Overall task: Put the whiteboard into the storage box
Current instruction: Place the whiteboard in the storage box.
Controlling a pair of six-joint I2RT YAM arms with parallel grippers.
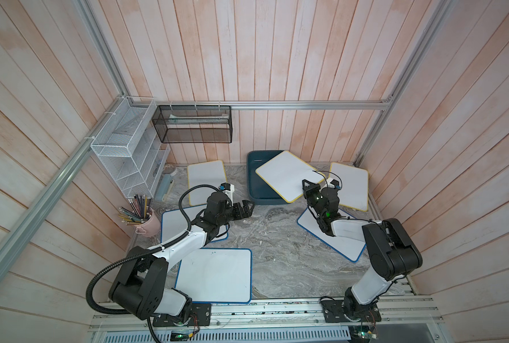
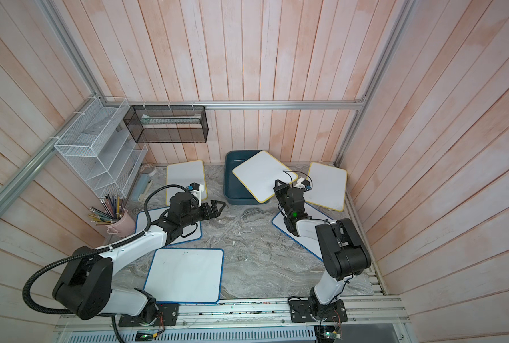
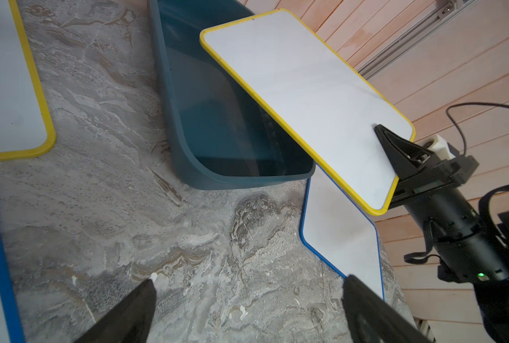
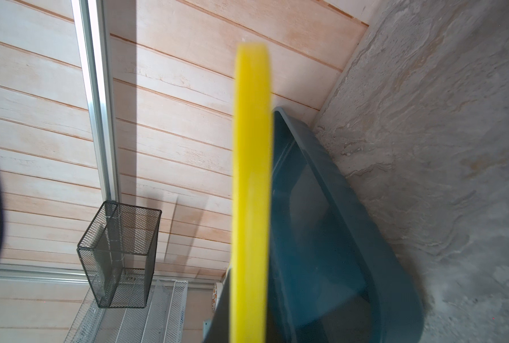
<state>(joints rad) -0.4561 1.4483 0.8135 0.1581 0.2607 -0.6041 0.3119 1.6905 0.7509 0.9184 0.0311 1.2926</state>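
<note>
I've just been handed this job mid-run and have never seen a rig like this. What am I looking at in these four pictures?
Two robot arms, each ending in a two-fingered gripper, work a marble table. Two pictures look down from overhead, nearly alike; the other two come from cameras on the wrists. The right gripper is shut on an edge of a yellow-rimmed whiteboard, holding it above the teal storage box, not yet inside. The left gripper is open and empty. Five more boards lie on the table: two yellow-rimmed, three blue-rimmed. A pencil cup, wire rack and mesh basket are off to the left.
</note>
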